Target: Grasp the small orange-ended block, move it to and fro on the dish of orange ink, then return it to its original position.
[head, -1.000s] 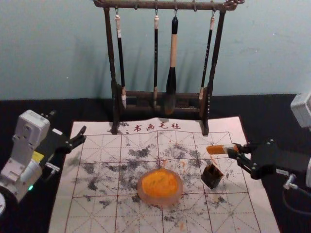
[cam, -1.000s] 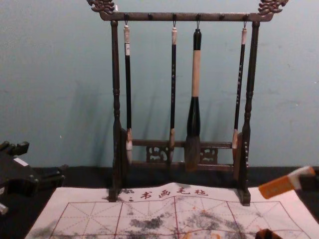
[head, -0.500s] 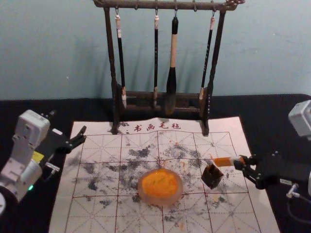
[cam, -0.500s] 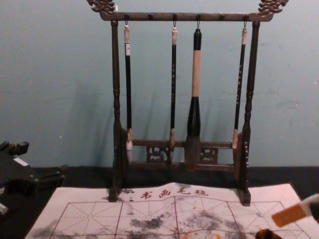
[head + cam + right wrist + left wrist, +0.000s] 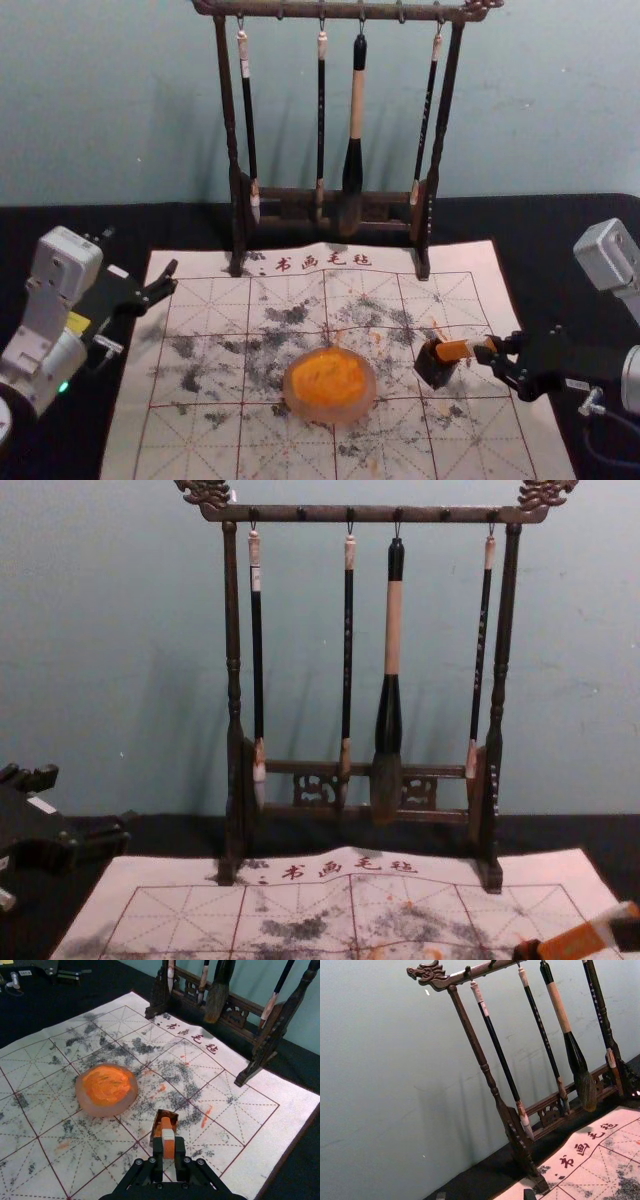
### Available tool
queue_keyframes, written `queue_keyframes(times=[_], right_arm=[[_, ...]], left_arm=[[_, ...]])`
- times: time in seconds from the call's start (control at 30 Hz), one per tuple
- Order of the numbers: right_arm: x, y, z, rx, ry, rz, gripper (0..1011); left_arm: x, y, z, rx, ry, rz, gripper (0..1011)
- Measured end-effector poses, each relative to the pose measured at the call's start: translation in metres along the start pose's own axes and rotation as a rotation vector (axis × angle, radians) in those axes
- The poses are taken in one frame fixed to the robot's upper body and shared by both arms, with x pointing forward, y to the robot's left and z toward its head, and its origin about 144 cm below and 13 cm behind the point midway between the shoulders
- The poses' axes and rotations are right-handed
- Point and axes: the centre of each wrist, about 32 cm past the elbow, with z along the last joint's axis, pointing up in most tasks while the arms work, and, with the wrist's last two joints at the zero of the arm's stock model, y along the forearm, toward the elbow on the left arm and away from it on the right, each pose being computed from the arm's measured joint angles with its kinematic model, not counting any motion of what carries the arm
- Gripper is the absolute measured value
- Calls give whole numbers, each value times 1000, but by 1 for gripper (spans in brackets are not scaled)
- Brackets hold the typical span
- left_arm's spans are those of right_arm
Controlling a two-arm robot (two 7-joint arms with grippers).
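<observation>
You've got the grasp done: your right gripper [image 5: 169, 1148], on the right side of the mat, is clamped on the small orange block with a white band [image 5: 455, 350], fingers closed round it. The block's free orange end tilts down at the small dark square box [image 5: 433, 370]; can't tell if it touches the rim or is just above. The inking stop is the round translucent dish [image 5: 328, 414] w/ orange ink [image 5: 330, 374], apart from the block. Can't confirm the to-and-fro is done, b/c the orange end alone doesn't prove it. W/ the block lined up on the box, you're prob. in the return stage; if so, what's left is to upright it, seat it & let go. Watch the rim, FYI: a snag could tip the box. Your left gripper [image 5: 88, 800] is parked at the left, fingers apart.
</observation>
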Motion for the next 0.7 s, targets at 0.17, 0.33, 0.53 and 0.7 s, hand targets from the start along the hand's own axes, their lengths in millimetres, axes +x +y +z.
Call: queue_keyframes(times=[0.17,0.33,0.53,0.7], right_arm=[[2,4,0,-14,4,7,109],[3,6,0,-31,6,16,109],[7,9,3,-57,-4,26,109],[11,12,10,-85,-23,34,109]], left_arm=[[0,0,0,0,0,0,1001],[0,0,0,0,0,0,1001],[0,0,0,0,0,0,1001],[0,0,0,0,0,0,1001]])
